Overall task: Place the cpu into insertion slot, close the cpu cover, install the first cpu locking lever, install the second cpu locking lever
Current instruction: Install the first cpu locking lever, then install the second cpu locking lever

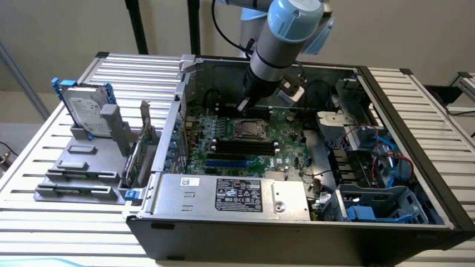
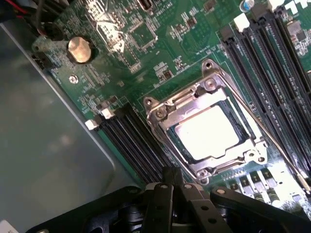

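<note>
Clenched gripper poised at the socket's edge, cpu seated and cover down

The black two-fingered gripper (image 2: 176,187), fingers pressed together and holding nothing, hangs just beside one edge of the small square insertion slot (image 1: 247,129) near the middle of the green motherboard (image 2: 160,43). The pale silvery square cpu (image 2: 210,132) lies flat in the slot, and the thin silvery metal cpu cover (image 2: 171,108) frames it, lying closed around its face. A thin silvery wire locking lever (image 2: 272,138) runs along the cover's side next to the long black memory slots (image 2: 272,58), its long axis leading straight away from the fingertips; whether it is latched I cannot tell.
</note>
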Robot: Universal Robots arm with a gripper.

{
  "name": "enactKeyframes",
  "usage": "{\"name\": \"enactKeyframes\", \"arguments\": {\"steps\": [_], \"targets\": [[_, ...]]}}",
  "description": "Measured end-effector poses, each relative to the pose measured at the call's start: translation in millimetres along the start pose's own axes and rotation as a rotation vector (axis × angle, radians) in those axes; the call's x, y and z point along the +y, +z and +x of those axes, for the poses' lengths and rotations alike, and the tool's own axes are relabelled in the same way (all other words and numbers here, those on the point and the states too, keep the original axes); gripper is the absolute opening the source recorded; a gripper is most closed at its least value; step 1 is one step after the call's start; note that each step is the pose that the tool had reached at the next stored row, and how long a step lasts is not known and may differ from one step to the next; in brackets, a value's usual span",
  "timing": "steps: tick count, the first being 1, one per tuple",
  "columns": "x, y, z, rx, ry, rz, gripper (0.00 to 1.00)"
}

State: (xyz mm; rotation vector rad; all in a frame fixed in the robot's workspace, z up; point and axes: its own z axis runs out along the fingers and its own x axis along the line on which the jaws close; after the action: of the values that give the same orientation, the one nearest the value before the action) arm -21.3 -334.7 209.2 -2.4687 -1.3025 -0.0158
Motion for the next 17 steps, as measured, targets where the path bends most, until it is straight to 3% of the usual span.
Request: {"name": "enactKeyframes", "arguments": {"steps": [17], "targets": [[2.3, -1.9, -3.9, 0.0000, 0.000, 0.0004, 0.11]]}}
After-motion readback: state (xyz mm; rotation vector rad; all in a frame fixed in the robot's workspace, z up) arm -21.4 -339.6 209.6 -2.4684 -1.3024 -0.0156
